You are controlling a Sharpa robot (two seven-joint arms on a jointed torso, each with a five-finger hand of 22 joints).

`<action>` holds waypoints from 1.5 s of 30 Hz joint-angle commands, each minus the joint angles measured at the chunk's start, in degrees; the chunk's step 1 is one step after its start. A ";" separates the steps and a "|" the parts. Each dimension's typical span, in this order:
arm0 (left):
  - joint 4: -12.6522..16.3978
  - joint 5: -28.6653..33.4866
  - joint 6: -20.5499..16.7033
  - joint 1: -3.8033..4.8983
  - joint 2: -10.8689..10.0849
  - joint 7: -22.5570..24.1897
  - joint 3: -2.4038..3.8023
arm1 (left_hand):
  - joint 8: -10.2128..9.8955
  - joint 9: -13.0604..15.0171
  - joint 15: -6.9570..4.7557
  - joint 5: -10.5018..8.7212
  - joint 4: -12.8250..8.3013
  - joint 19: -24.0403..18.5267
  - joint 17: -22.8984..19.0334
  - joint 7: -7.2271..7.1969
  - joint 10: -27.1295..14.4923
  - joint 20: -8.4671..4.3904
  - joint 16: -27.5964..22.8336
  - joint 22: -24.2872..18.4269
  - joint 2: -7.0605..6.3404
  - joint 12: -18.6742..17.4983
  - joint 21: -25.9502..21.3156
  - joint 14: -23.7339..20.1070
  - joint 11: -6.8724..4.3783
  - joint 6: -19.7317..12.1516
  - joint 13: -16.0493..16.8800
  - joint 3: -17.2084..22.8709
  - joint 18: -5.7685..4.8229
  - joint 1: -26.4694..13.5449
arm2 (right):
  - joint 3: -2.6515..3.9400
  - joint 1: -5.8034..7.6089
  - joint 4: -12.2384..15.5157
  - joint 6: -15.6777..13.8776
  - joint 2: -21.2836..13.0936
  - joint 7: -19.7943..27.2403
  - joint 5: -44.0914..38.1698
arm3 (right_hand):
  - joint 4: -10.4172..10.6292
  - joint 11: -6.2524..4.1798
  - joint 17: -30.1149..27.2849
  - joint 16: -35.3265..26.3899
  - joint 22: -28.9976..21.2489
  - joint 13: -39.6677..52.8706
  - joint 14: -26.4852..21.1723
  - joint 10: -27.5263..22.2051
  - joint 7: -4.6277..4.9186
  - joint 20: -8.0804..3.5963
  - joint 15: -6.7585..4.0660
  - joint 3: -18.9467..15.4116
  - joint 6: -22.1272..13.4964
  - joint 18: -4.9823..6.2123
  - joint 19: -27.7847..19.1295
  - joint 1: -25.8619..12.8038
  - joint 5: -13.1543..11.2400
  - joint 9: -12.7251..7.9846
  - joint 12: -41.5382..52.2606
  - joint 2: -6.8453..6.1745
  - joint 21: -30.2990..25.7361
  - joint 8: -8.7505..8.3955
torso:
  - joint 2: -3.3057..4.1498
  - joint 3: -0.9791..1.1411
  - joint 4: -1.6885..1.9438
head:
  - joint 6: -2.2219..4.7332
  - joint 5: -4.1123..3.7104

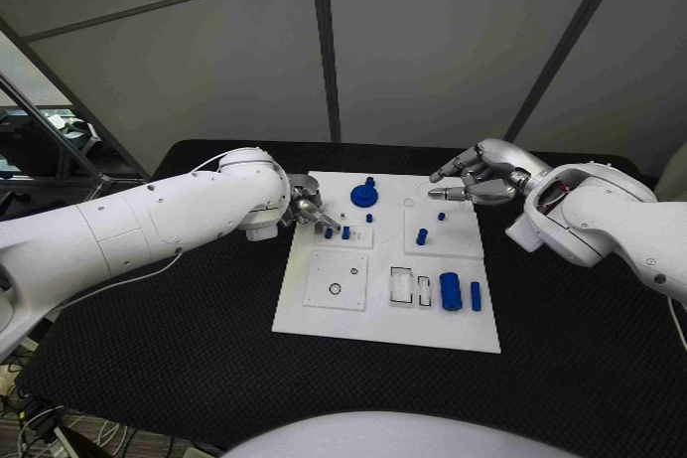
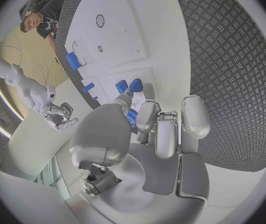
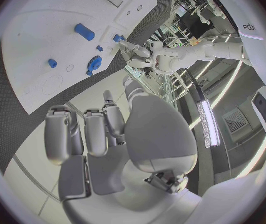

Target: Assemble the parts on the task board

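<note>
**Silver hands at the far corners of the white board**

Silver-fingered, the left robot hand [image 1: 304, 208] sits at the task board's [image 1: 386, 319] far-left corner, fingertips down among two small blue pegs [image 1: 338, 232]; the left wrist view shows its thumb and finger tips apart, a blue piece [image 2: 132, 118] on the board visible between them, with two blue blocks [image 2: 128, 86] just beyond the tips; further right on the board a round blue knob [image 1: 363, 194] stands near the far edge, close beside that hand; nearer the robot lie a square inset with a ring [image 1: 337, 281], two outlined slots [image 1: 411, 285], then a blue cylinder [image 1: 451, 291] and a thin blue bar [image 1: 476, 296] side by side; a small blue post [image 1: 423, 236] stands mid-right; the right robot hand [image 1: 480, 177] hovers over the board's far-right corner, fingers loosely curled and parted, holding nothing, apart from the parts; black table [image 1: 172, 319] carries the board.
</note>
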 commanded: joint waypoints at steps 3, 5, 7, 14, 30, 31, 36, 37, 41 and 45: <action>0.24 0.51 -2.60 -0.09 -0.29 -0.55 -0.07 | 0.42 0.56 -0.55 -0.34 3.89 0.77 12.80 -0.26 0.04 -0.11 -0.12 0.41 -1.80 0.47 0.30 5.41 -0.18 0.50 5.22 -1.49 -2.11 -1.61 | 0.04 0.10 0.14 0.15 -0.06 0.61 -0.01 | -0.01 0.10 -0.05 -0.34 3.49 -0.05 2.41 0.24 0.04 -0.40 -0.32 -0.34 0.32 0.35 0.32 -0.47 0.23 -0.07 0.25 -0.08 -0.20 -0.33 | 0.00 -0.03 0.00 | 0.17 0.07; 0.34 0.62 -3.85 -0.10 -0.41 -0.33 -0.06 | 0.53 0.97 -0.68 -0.34 6.18 0.92 12.80 -0.37 0.04 -0.27 -0.13 0.57 -2.33 0.54 0.35 5.41 -0.30 0.46 5.28 -1.60 -2.15 -0.73 | 0.04 0.10 0.14 0.14 -0.06 0.63 -0.01 | -0.01 0.10 -0.05 -0.34 3.49 -0.05 2.41 0.24 0.04 -0.40 -0.32 -0.34 0.32 0.35 0.32 -0.47 0.23 -0.07 0.25 -0.08 -0.20 -0.33 | -0.02 -0.02 -0.02 | 0.19 0.09; 0.43 1.36 -5.49 -0.10 -0.53 -0.03 -0.05 | 0.57 1.34 -0.76 -0.34 8.33 1.00 12.75 -0.37 0.02 -0.34 -0.17 0.66 -2.81 0.58 0.33 5.40 -0.33 0.38 5.32 -1.67 -2.17 0.29 | 0.04 0.10 0.14 0.13 -0.07 0.65 0.00 | -0.01 0.10 -0.05 -0.34 3.49 -0.05 2.41 0.24 0.04 -0.40 -0.32 -0.34 0.32 0.35 0.32 -0.47 0.23 -0.07 0.25 -0.08 -0.20 -0.33 | -0.02 -0.02 0.00 | 0.21 0.09; 0.67 4.39 -11.29 -0.12 -1.03 1.89 0.53 | 0.10 1.57 -0.67 -0.33 10.97 0.21 11.60 -0.11 -0.84 -0.35 -1.13 -0.47 -2.88 -2.05 -0.78 5.07 -0.14 -0.54 4.38 -1.73 -1.87 1.53 | 0.04 0.10 0.12 0.07 -0.09 0.69 0.03 | 0.00 0.10 -0.11 -0.37 3.46 -0.10 2.40 0.21 0.05 -0.40 -0.32 -0.35 0.30 0.35 0.30 -0.49 0.23 -0.08 0.21 -0.08 -0.23 -0.35 | 0.00 -0.02 -0.06 | 0.39 -0.02; 2.25 11.22 -22.05 -0.09 -1.05 22.06 1.37 | -11.16 -17.47 5.11 2.17 2.58 -21.50 -29.10 6.22 -21.26 4.93 -46.92 -30.30 -4.72 -48.22 -35.13 -17.46 5.91 -7.66 -23.16 4.54 3.04 22.01 | 0.04 0.10 -0.08 -0.18 -0.19 0.52 0.05 | -0.01 0.11 -0.16 -0.40 3.40 -0.13 2.39 0.19 0.05 -0.40 -0.32 -0.36 0.26 0.37 0.28 -0.53 0.23 -0.09 0.18 -0.05 -0.27 -0.37 | 0.08 -0.02 -0.09 | 1.10 -1.12; 2.30 9.99 -22.82 -0.10 -0.85 24.78 1.05 | -11.24 -20.17 5.27 3.62 1.42 -21.31 -30.16 6.45 -20.58 5.32 -48.27 -30.87 -5.41 -50.40 -36.08 -17.81 6.33 -6.72 -27.28 6.02 3.01 23.41 | 0.04 0.10 -0.11 -0.19 -0.16 0.53 0.05 | -0.01 0.11 -0.17 -0.41 3.39 -0.14 2.39 0.19 0.05 -0.40 -0.32 -0.36 0.26 0.37 0.27 -0.52 0.23 -0.09 0.18 -0.05 -0.27 -0.37 | 0.11 -0.03 -0.12 | 1.17 -1.26; 1.97 4.16 -25.16 -0.14 0.08 31.84 0.40 | -11.26 -24.79 5.45 5.23 -0.35 -20.71 -32.86 7.07 -20.39 5.43 -51.20 -31.04 -6.71 -54.91 -36.62 -17.16 7.04 -7.16 -35.70 8.26 3.11 24.49 | 0.03 0.10 -0.20 -0.13 -0.05 0.54 0.11 | -0.01 0.11 -0.17 -0.41 3.39 -0.14 2.39 0.19 0.05 -0.40 -0.32 -0.36 0.26 0.37 0.27 -0.52 0.23 -0.09 0.18 -0.05 -0.27 -0.37 | 0.10 -0.08 -0.16 | 1.34 -1.57; 1.80 2.94 -25.44 -0.14 0.28 32.72 0.24 | -11.25 -25.90 5.63 5.01 -0.50 -20.76 -33.48 7.25 -20.79 5.55 -51.94 -31.12 -7.15 -56.02 -36.83 -17.08 7.29 -7.90 -37.52 8.51 3.07 24.32 | 0.03 0.10 -0.21 -0.12 -0.02 0.53 0.12 | -0.01 0.11 -0.17 -0.41 3.39 -0.14 2.39 0.19 0.05 -0.40 -0.32 -0.36 0.26 0.37 0.27 -0.52 0.23 -0.09 0.18 -0.05 -0.27 -0.37 | 0.05 -0.05 -0.12 | 1.41 -1.64; 0.77 -1.74 -25.01 -0.13 1.25 34.22 -0.29 | -11.07 -29.59 5.96 4.13 -1.03 -20.49 -35.42 7.28 -21.26 5.88 -54.01 -31.53 -8.24 -59.10 -37.61 -16.00 7.66 -9.23 -43.69 9.03 3.13 23.68 | 0.03 0.10 -0.21 -0.10 0.10 0.52 0.14 | -0.01 0.11 -0.17 -0.41 3.39 -0.14 2.39 0.19 0.05 -0.40 -0.32 -0.36 0.26 0.37 0.27 -0.52 0.23 -0.09 0.18 -0.05 -0.27 -0.37 | 0.02 0.02 -0.09 | 1.48 -1.84; -0.80 -6.36 -23.12 -0.10 2.54 34.08 -0.85 | -10.88 -33.69 5.87 4.07 -2.03 -18.68 -36.69 7.07 -20.80 5.83 -54.72 -31.59 -8.44 -59.94 -37.68 -13.47 7.87 -7.79 -50.72 9.10 3.32 22.95 | 0.03 0.10 -0.25 -0.07 0.25 0.52 0.14 | -0.06 0.10 -0.12 -0.39 3.41 -0.09 2.40 0.21 0.04 -0.40 -0.32 -0.31 0.27 0.37 0.29 -0.46 0.26 -0.09 0.22 0.01 -0.27 -0.37 | 0.06 -0.04 -0.09 | 1.55 -1.96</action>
